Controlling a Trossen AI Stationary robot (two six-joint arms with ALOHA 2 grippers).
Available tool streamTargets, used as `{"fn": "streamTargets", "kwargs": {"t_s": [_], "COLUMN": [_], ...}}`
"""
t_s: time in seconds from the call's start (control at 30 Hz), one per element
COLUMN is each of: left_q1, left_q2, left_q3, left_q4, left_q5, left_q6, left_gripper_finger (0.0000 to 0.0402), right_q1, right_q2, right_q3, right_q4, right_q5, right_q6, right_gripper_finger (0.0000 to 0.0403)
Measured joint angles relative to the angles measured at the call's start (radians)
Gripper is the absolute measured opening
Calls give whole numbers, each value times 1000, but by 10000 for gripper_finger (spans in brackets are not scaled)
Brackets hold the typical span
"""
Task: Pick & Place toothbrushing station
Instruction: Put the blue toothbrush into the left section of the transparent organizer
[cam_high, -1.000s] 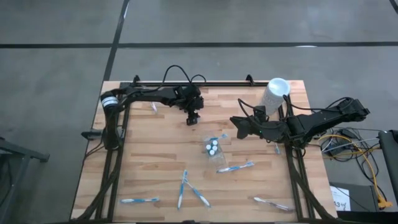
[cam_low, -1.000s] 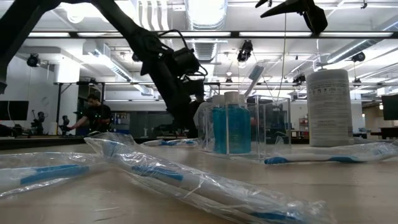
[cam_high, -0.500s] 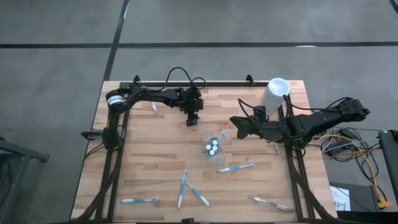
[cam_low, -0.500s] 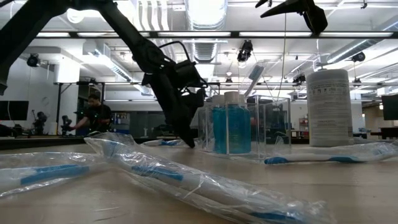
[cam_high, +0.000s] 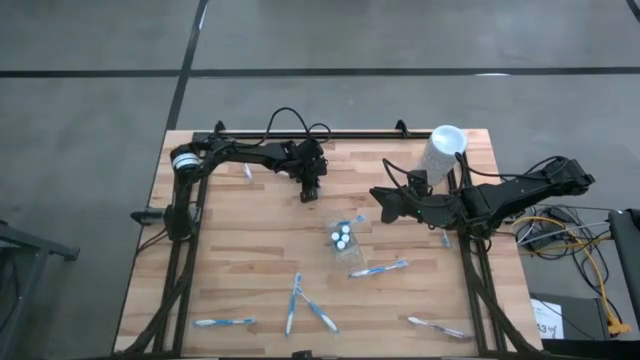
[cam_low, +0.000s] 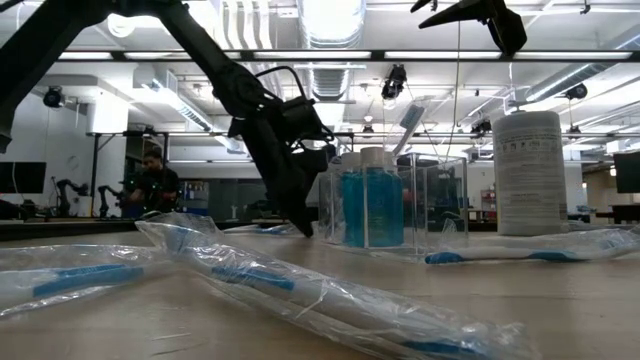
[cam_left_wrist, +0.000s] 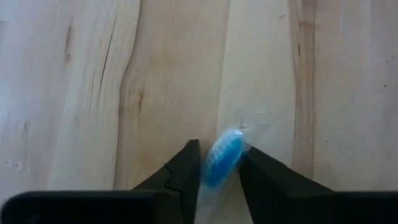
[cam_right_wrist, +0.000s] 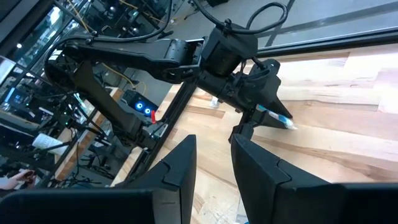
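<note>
Gripping: left gripper (cam_left_wrist: 219, 167) narrowed on wrapped toothbrush (cam_left_wrist: 222, 158) between its fingers.
Next: likely lift, carry toward box.
Right gripper (cam_high: 385, 203): waiting, partly open, empty.

Table (cam_high: 250, 270): you see pale, matt wood planks with dark grain.
Toothbrush wrappers (cam_low: 300, 290): clear, crinkled, glossy plastic.
Box (cam_low: 420, 205): clear, smooth plastic.
Left gripper (cam_left_wrist: 219, 177): your matt black fingers.

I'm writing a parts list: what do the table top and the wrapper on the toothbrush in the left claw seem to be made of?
Table top: apparently unpainted wood, with plank seams and grain showing. Wrapper on the toothbrush in the left claw: looks like thin clear plastic film, crinkled, with blue showing through.
</note>
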Motion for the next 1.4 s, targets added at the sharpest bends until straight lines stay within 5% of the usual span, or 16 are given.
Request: {"fn": "streamTargets", "kwargs": {"t_s": [0.2,0.53,1.0,1.4], "left_q1": [0,0,0,-16], "left_q2": [-1,-33,-295,-447], "left_q3": [13,61,62,57], "left_q4": [-3,-30,-2,162], "left_q5": [10,66,73,218], "left_q6": [-36,-44,-135,-227], "left_gripper_finger": [58,64,63,63], "right_q1": [0,0,0,0], "right_q2": [0,0,0,0], "right_q3": [0,0,0,0], "right_q4": [0,0,0,0], "right_q5": [0,0,0,0], "right_q6": [-2,0,-2,-1], "right_gripper_finger": [98,98,98,98]}}
